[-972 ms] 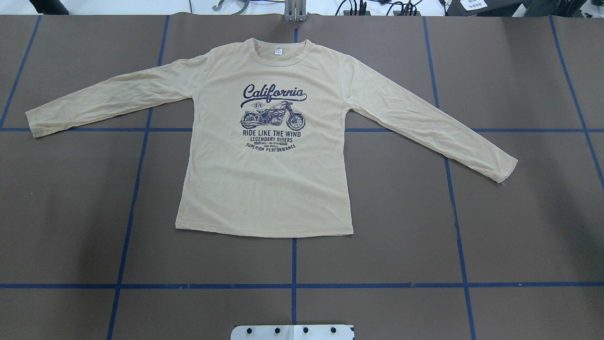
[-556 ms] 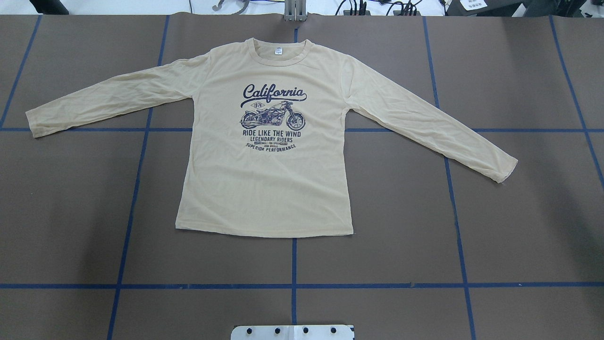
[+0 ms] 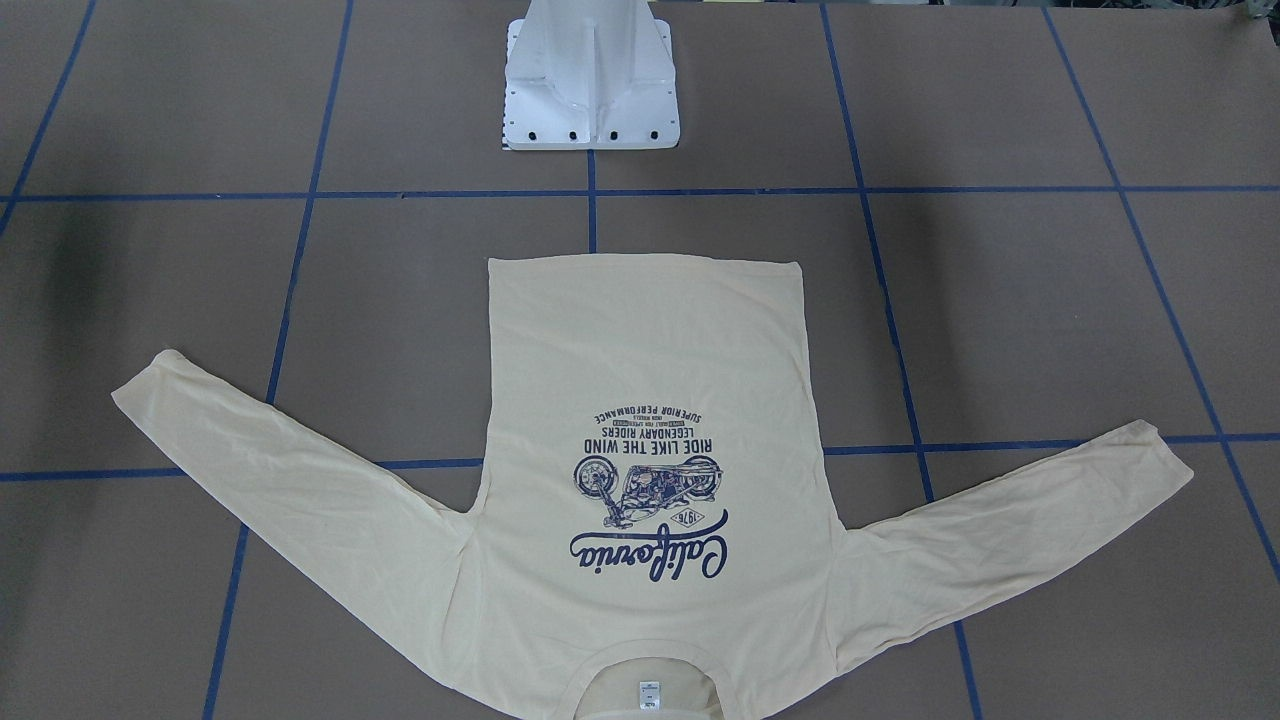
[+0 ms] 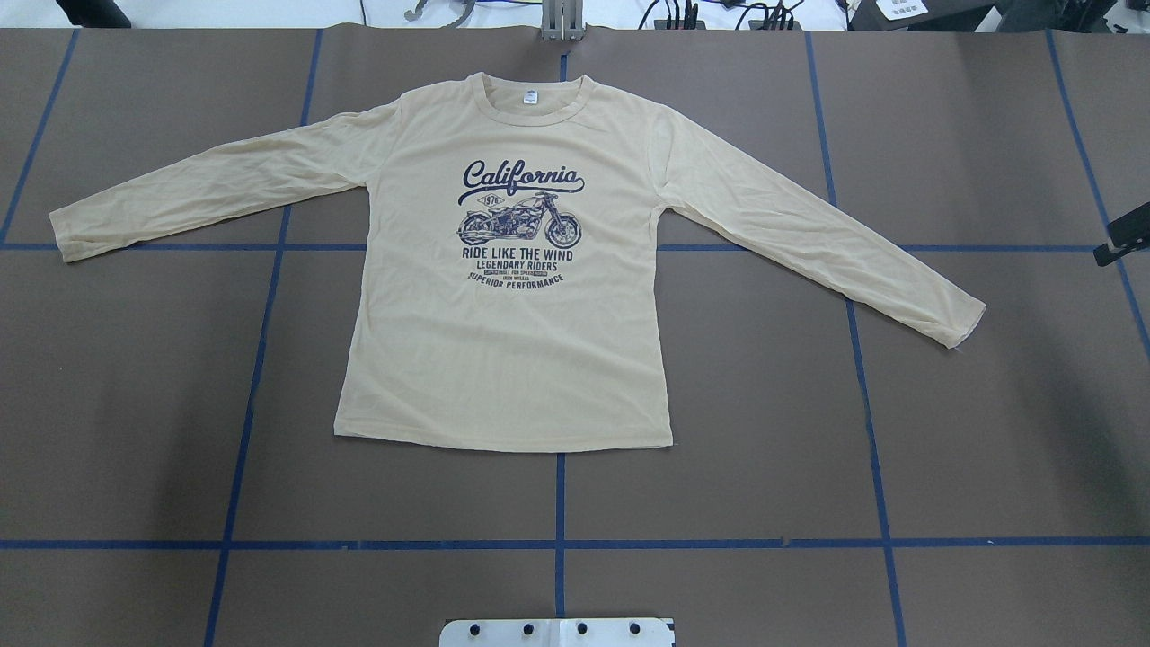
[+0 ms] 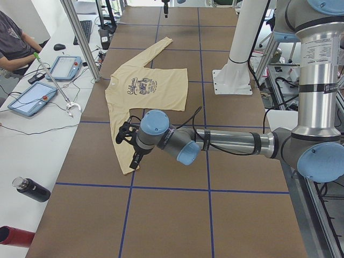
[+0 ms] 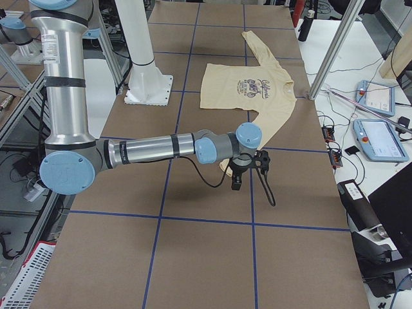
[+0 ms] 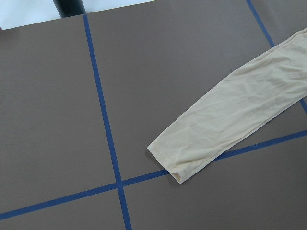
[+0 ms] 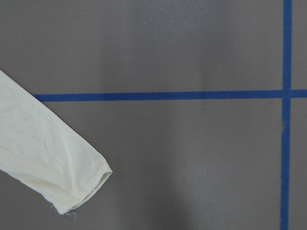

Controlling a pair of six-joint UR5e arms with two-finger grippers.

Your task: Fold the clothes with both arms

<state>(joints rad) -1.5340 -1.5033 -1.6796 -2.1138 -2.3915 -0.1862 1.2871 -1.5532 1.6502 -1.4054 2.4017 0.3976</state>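
Observation:
The clothes are one cream-yellow long-sleeved T-shirt [image 4: 512, 296], lying flat and face up with its navy "California" print showing and both sleeves spread out. It also shows in the front-facing view [image 3: 650, 400]. My left gripper [image 5: 134, 159] hangs over the left sleeve's cuff [image 7: 177, 167]; it is open. My right gripper [image 6: 237, 182] hovers just beyond the right sleeve's cuff [image 8: 81, 187]. Only a black part of the right gripper [image 4: 1121, 235] shows at the overhead view's right edge, its jaws hidden. Neither wrist view shows fingers.
Blue tape lines [image 4: 559, 544] cross the brown table. The white pedestal base [image 3: 590, 90] stands at the robot's edge. Beyond the far edge there are metal posts [image 5: 80, 37], tablets [image 5: 32, 97], bottles [image 5: 32, 191] and a seated person [image 5: 13, 43].
A black part of the right gripper has come into the overhead view at its right edge. The shirt has not moved.

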